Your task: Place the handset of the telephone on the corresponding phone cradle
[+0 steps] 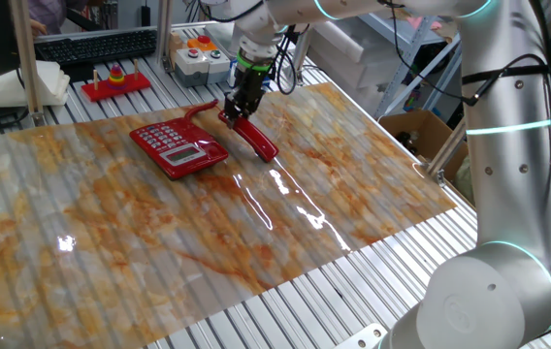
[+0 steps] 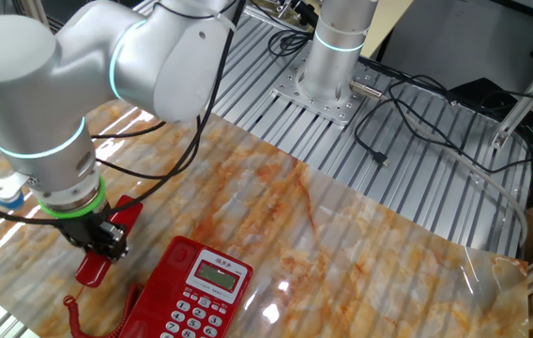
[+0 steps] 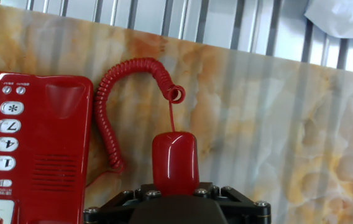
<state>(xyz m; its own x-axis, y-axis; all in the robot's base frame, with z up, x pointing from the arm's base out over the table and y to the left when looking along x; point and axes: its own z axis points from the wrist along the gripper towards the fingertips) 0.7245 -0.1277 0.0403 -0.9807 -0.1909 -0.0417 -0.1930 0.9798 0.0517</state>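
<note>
In the hand view the telephone is lying off to the left of the hand, its recessed phone cradle running along the edge of the base that faces the hand, beside the pale keys. Moving right, the coiled cord is looping up from beside the base and over to the end of the handset, which is sticking out straight ahead of the gripper. The fingers are clamping the red bar across its width, closed onto it, not together. The handset's long axis is running away from the hand, roughly parallel to the cradle strip, so the two are lying side by side with a strip of marbled table and the cord between them. One fixed view is showing the far end of the handset angling down toward the table surface while the gripper is pinching the near end. The coming move is probably calling for a sideways carry toward the base with little turning.
</note>
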